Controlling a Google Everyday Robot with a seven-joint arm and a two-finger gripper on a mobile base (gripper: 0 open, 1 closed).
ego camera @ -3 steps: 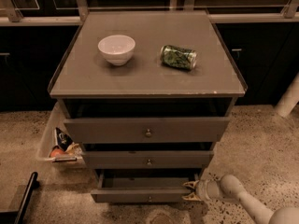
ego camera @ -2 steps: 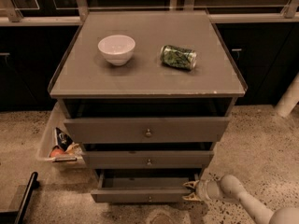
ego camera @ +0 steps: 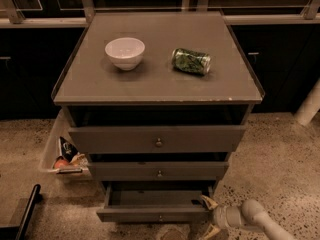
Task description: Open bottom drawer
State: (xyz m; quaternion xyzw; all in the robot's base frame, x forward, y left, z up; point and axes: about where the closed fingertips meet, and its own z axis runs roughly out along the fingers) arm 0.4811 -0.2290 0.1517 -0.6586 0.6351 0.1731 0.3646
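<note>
The gripper point(ego camera: 209, 216) sits at the bottom drawer's point(ego camera: 152, 214) right front corner, fingers open at its front panel to draw it out.

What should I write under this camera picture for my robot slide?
Gripper at the pulled-out bottom drawer; a white bowl and green can sit on top.

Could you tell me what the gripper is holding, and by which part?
The gripper sits at the bottom drawer front's right end; it is open, not gripping it.

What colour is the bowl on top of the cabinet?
White, plain, seen in the camera view: bowl. The claw sits low by the bottom drawer.
</note>
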